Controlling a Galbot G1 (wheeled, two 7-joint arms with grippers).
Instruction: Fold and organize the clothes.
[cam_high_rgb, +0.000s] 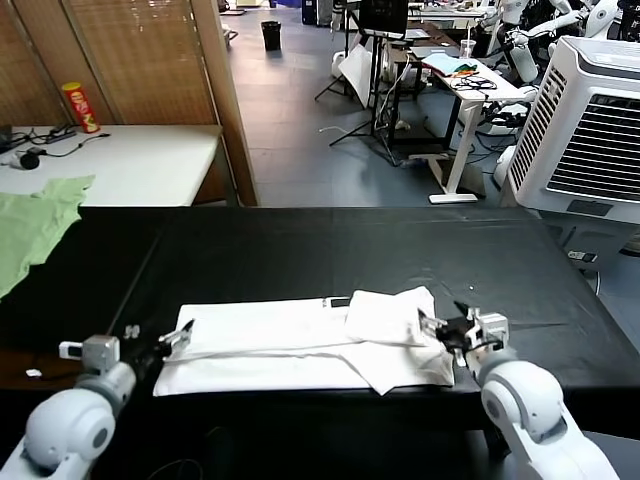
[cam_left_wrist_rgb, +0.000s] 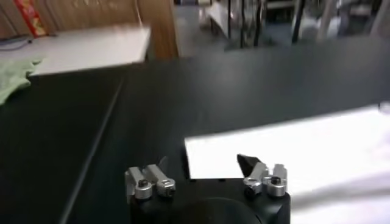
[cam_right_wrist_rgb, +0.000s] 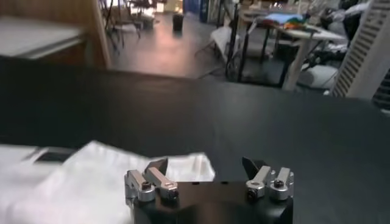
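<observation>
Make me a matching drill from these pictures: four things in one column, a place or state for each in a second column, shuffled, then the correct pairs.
Things:
1. white T-shirt
2. light green garment
3. left gripper
4. right gripper

Places or states:
A. open, at the shirt's left end
B. open, at the shirt's right end by the folded-over part
C. lying partly folded near the front edge of the black table
D. lying at the table's far left corner

Pairs: 1-C, 2-D, 3-A, 4-B
</observation>
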